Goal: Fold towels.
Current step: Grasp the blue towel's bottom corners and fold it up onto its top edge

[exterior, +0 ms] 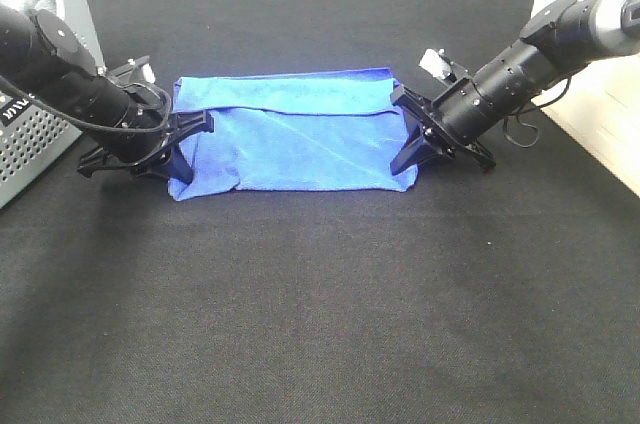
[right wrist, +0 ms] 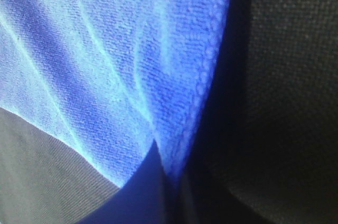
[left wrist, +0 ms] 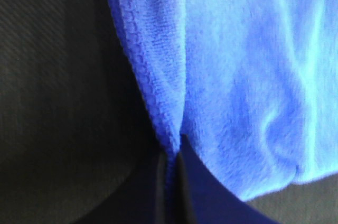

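The bright blue towel (exterior: 290, 134) lies across the middle of the black table, its far long edge folded over toward me. My left gripper (exterior: 185, 156) is low at the towel's left short edge and is shut on it. In the left wrist view the stitched edge of the towel (left wrist: 158, 102) runs down into the closed left gripper (left wrist: 171, 167). My right gripper (exterior: 408, 152) is shut on the right short edge. The right wrist view shows the towel (right wrist: 105, 65) pinched between the closed fingers of the right gripper (right wrist: 168, 168).
A perforated grey basket (exterior: 30, 149) stands at the table's left edge behind the left arm. A pale surface (exterior: 600, 114) borders the table on the right. Black tablecloth (exterior: 320, 314) stretches from the towel to the front edge.
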Controlling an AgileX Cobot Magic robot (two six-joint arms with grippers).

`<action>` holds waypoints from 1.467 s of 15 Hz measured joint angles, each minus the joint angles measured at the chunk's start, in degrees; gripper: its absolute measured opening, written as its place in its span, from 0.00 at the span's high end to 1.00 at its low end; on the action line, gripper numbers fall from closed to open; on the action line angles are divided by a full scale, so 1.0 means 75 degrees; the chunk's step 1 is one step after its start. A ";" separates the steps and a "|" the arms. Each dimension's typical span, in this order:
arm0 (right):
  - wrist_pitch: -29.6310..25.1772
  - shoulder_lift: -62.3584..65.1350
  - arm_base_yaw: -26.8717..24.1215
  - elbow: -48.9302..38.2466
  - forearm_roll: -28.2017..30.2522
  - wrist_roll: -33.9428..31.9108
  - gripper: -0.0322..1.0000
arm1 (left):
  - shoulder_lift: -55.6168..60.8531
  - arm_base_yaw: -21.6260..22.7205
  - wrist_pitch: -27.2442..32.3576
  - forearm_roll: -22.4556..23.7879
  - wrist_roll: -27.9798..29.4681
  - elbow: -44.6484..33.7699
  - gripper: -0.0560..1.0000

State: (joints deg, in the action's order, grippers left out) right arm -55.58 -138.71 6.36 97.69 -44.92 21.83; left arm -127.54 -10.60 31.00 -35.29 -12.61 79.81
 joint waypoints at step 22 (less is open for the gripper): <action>0.0382 0.2170 -0.0306 -0.1688 0.0810 0.0183 0.97 | 0.1245 -0.0046 0.1826 0.1024 0.0344 0.0390 0.94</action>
State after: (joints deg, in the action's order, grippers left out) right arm -52.71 -122.44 4.07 85.03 -38.85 23.20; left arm -118.20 -10.94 44.69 -27.62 -10.03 82.74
